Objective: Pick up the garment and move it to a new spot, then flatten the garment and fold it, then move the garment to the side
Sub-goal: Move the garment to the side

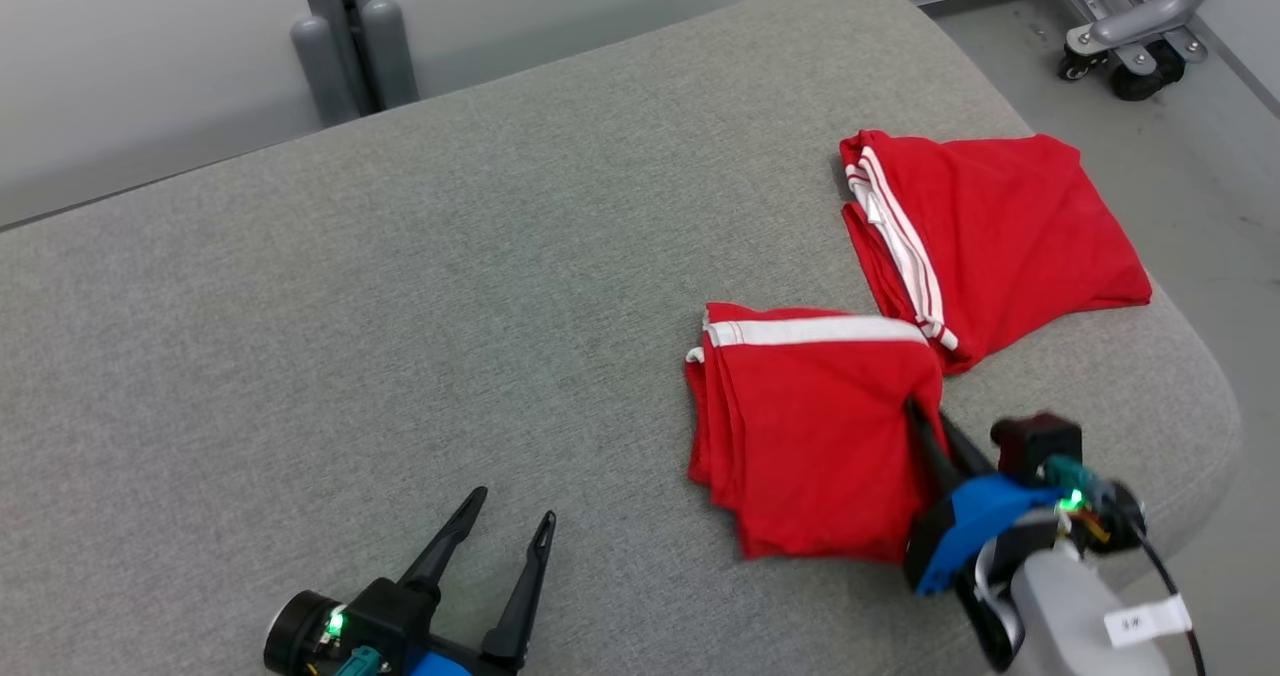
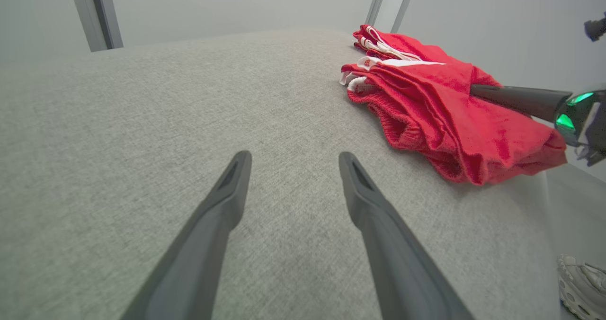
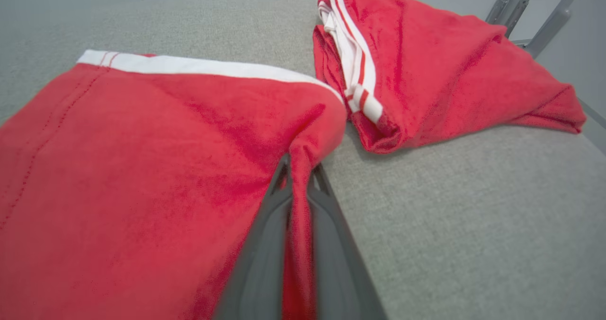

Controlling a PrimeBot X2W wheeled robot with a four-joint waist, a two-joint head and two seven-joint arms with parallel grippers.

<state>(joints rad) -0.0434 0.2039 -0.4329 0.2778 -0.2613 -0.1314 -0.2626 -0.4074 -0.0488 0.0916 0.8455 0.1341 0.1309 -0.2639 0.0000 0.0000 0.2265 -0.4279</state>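
A folded red garment [image 1: 810,426] with a white stripe lies on the grey cushioned surface [image 1: 400,336] at the right. My right gripper [image 1: 915,411] is shut on a pinch of cloth at its right edge; the right wrist view shows red garment [image 3: 142,168] cloth squeezed between my right gripper's [image 3: 298,168] two fingers. Another folded red garment [image 1: 1000,236] with white stripes lies just behind it, near the far right edge. My left gripper [image 1: 515,506] stands open at the lower left, well apart from both, with nothing between its fingers [image 2: 227,192].
The grey surface's rounded right edge [image 1: 1210,376] is close to the held garment. Beyond it is the floor with a wheeled metal frame [image 1: 1130,26]. A grey post [image 1: 350,46] stands behind the surface. A white shoe [image 2: 582,282] shows at the left wrist view's lower right.
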